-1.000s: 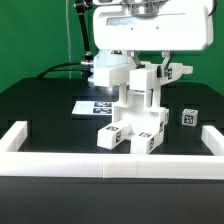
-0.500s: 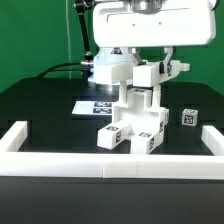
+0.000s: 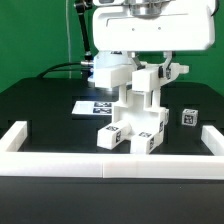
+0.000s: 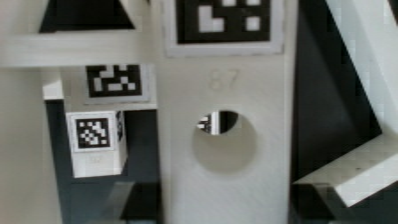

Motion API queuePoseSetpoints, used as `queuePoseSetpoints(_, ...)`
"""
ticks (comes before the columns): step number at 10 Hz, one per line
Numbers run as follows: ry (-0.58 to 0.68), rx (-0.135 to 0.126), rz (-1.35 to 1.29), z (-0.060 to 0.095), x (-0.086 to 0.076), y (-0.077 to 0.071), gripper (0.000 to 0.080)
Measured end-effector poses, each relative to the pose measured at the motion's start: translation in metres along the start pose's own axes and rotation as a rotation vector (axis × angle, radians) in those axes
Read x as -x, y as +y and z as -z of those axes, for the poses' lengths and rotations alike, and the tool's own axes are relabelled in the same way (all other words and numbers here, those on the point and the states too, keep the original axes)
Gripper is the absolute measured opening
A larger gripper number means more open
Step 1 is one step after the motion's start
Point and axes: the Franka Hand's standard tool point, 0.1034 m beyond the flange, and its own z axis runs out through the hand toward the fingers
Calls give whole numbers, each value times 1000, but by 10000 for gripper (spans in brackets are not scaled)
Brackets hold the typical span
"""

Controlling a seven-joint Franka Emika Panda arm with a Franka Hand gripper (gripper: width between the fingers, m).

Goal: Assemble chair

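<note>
**As the Gripper Clamps Down, Chair Stands Under Its Fingers at Mid-Table**

Where the exterior view begins on its left, the low white border wall [image 3: 110, 162] runs along the black table [image 3: 45, 110], well apart from the fingers and lower than them. Next comes the marker board [image 3: 92, 104], lying flat on the table, below the fingers and toward the exterior view's left of them.

The chair [image 3: 135, 115] follows, a partly built stack of white tagged blocks and panels. Its base rests on the table, straight below the fingers. Its upright upper piece rises toward them. A short peg juts from a separate white part above that upper piece, just beside the fingers on the exterior view's right.

The gripper [image 3: 151, 60] hangs from the bulky white arm [image 3: 150, 25] directly over the chair. Its fingers are clenched, and as far as the exterior view shows they grasp this separate part, just above the top of the chair's upright piece. The contact itself is largely hidden by the chair's top white block in front.

The wrist view shows the chair [image 4: 222, 180] at close range. A flat white panel with a round hole fills the middle, with a tag above the hole. Two further tagged pieces stand behind it.

Last, a loose tagged block [image 3: 187, 117] sits on the table. It lies below the fingers, toward the exterior view's right, clear of the chair.
</note>
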Motion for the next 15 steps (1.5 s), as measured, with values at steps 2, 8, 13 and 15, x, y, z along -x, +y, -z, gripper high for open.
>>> queuePoseSetpoints(2,6,1,1,-3,-1,0,290)
queuePoseSetpoints(8,8,-8,-26,4,3,-3,290)
queuePoseSetpoints(13,6,-6,-23,3,5,-4,290)
queuePoseSetpoints(15,5,-5,-23,2,5,-3,290)
